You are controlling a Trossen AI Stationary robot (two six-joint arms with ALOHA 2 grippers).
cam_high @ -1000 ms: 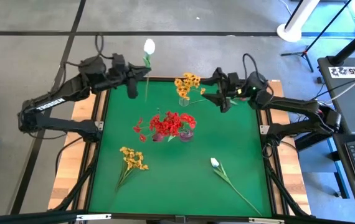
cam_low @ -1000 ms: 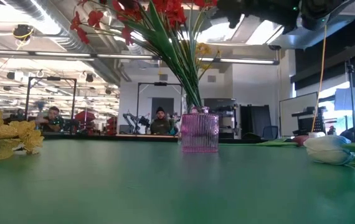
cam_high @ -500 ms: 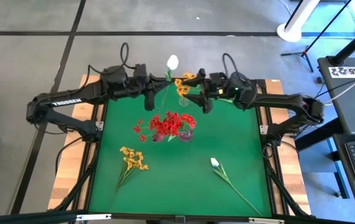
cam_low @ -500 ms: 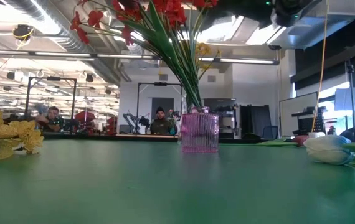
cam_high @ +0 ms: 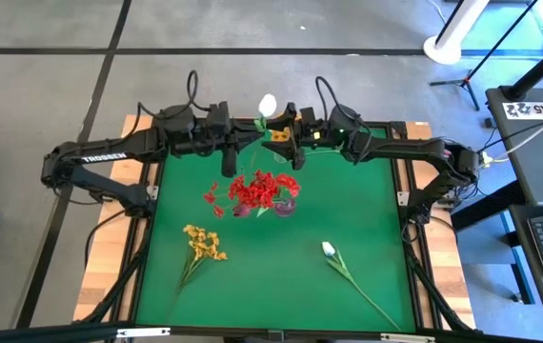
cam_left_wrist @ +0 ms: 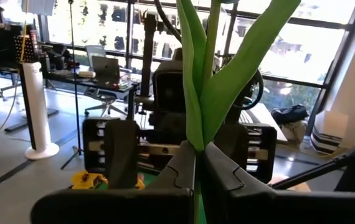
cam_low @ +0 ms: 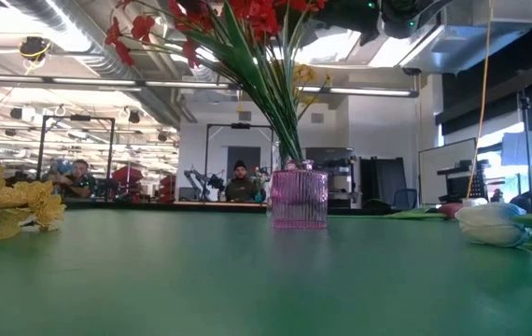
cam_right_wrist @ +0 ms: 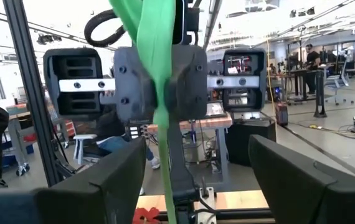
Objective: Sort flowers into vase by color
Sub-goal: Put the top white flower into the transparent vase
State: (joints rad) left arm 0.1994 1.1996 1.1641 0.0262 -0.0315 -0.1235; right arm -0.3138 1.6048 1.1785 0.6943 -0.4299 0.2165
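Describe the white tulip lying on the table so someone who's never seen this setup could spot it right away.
Start at the green table, then go to its near right part, away from the pink vase of red flowers. The white tulip lies flat there alone, unlike the one held by the left gripper.

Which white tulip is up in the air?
The white tulip at the table's far edge, pinched in the left gripper. The other white tulip lies flat on the green mat.

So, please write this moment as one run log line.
left gripper: shut on white tulip stem | right gripper: open, facing it | handover pending
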